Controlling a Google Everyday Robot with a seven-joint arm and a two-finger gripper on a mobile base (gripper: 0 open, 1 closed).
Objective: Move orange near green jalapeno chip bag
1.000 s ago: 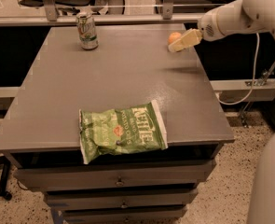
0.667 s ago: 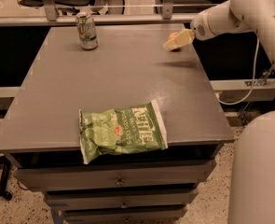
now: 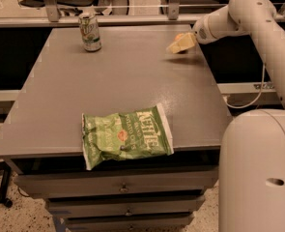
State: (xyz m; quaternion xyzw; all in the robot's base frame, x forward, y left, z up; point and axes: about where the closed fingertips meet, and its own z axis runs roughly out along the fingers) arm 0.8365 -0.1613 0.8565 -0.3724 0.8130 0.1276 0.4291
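Nearest the camera: green jalapeno chip bag (image 3: 125, 137) lies flat at the front edge of the grey table (image 3: 122, 76), lettering up, lower left corner hanging slightly over the drawers (image 3: 122, 185). The bag is the fixed reference for the task, so it is probably best left undisturbed. Mid-table is bare. Far left corner: green-and-white drink can (image 3: 90, 31), upright, well apart from everything else. Far right corner: gripper (image 3: 180, 43) reaches in from the right on the white arm (image 3: 258, 13), low over the tabletop. A small orange-coloured patch at its upper side is taken to be the orange (image 3: 179, 36), touching or just inside the gripper and mostly hidden by it. How far open the gripper is, and whether it has hold of the orange, cannot be told. Judgement: pick-up stage; orange is well apart from the bag, with the whole table depth left to cross.
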